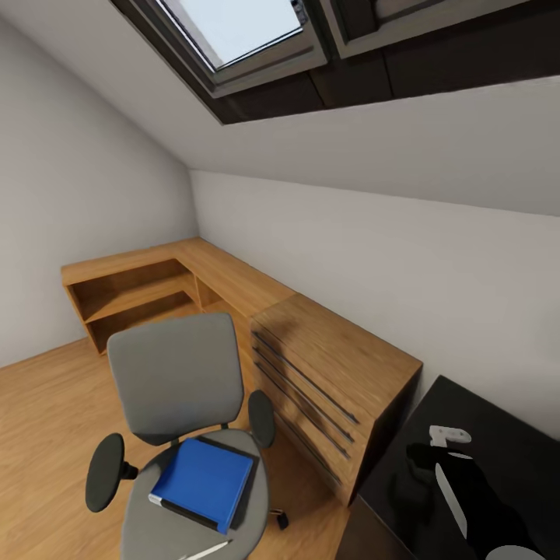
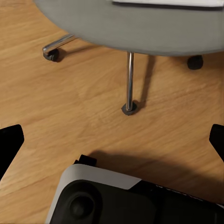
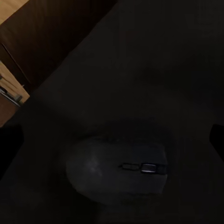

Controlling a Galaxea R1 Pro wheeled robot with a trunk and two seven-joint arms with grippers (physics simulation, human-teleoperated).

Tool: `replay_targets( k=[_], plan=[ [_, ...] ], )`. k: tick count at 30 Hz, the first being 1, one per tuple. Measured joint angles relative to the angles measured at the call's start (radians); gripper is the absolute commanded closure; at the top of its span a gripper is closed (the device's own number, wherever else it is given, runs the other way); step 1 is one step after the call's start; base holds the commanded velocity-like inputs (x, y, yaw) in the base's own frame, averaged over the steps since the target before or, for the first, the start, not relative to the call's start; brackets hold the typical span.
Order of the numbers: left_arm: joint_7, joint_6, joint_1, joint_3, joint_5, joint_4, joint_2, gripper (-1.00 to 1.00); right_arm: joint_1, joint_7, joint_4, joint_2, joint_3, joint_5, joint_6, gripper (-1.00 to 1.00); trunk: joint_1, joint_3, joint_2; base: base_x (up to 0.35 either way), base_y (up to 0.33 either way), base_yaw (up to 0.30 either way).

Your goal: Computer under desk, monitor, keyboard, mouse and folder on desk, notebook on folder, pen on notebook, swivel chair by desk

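Observation:
The grey swivel chair (image 1: pixel 175 381) stands on the wood floor at the lower left. The blue folder (image 1: pixel 204 481) lies flat on its seat, and the pale pen (image 1: pixel 206 552) lies at the seat's front edge. The glossy black desk (image 1: pixel 474 412) fills the lower right corner. My right gripper (image 3: pixel 112 140) hangs open just above the desk, with the rounded mouse (image 3: pixel 116 170) lying on the desk between and beyond its fingers, untouched. My left gripper (image 2: pixel 112 140) is open and empty above the floor, facing the chair's chrome base (image 2: pixel 129 79) and castors.
A light wooden dresser (image 1: pixel 334 373) with dark drawer slits stands between chair and desk. A low wooden shelf unit (image 1: pixel 140 288) runs along the far corner. A sloped ceiling with a skylight (image 1: pixel 233 31) hangs overhead. My own base (image 2: pixel 102 200) is close in front of the chair.

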Motion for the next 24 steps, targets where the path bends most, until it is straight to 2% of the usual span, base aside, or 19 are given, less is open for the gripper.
replay_targets(
  k=[17, 24],
  plan=[
    [0.000, 0.000, 0.000, 0.000, -0.001, 0.000, -0.001, -1.00, 0.000, 0.000, 0.000, -0.001, -0.001, 0.001, 0.001, -1.00, 0.000, 0.000, 0.000, 0.012, 0.000, 0.000],
    [0.001, 0.000, 0.000, 0.000, -0.001, 0.000, -0.002, -1.00, 0.000, 0.000, 0.000, -0.002, -0.001, 0.001, 0.001, -1.00, 0.027, -0.022, -0.049, 0.000, 0.000, 0.000]
  ],
)
